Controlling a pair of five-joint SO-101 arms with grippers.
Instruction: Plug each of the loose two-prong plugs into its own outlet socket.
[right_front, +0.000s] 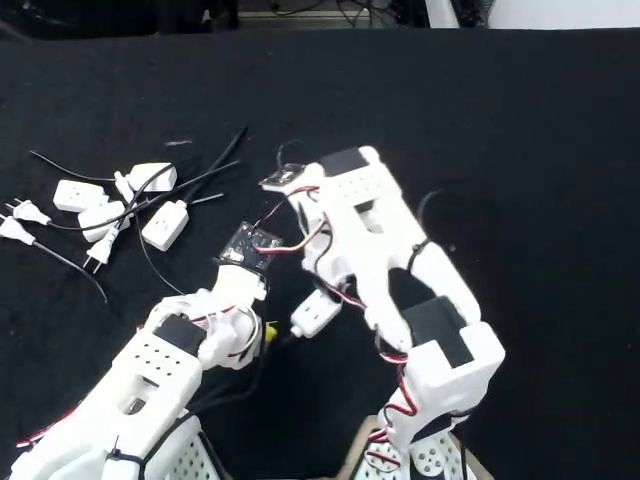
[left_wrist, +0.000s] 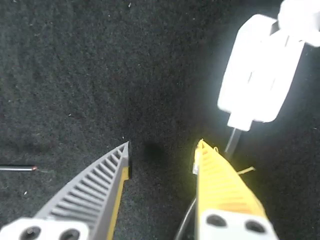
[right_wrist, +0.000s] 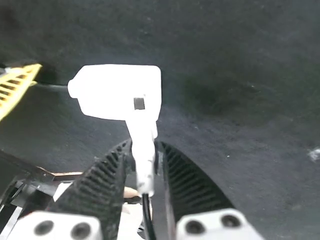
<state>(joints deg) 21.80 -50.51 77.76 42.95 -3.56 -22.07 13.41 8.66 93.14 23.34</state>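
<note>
Where the right end effector (right_wrist: 144, 146) grips: clamped on a white plug (right_wrist: 142, 127), which is held over its outlet socket (right_wrist: 117, 92) and is not yet plugged in.
Left end effector (left_wrist: 163, 145): jaws apart, empty, just beside that socket, low over the desk (right_front: 520, 120).
Step in hand: making this pairing, I'd say.
Next move: a firm push home, release, then a fresh pair.
Farther off: spare sockets (right_front: 165, 225) and loose plugs (right_front: 30, 212) heaped together, well apart from both arms, waiting.
</note>
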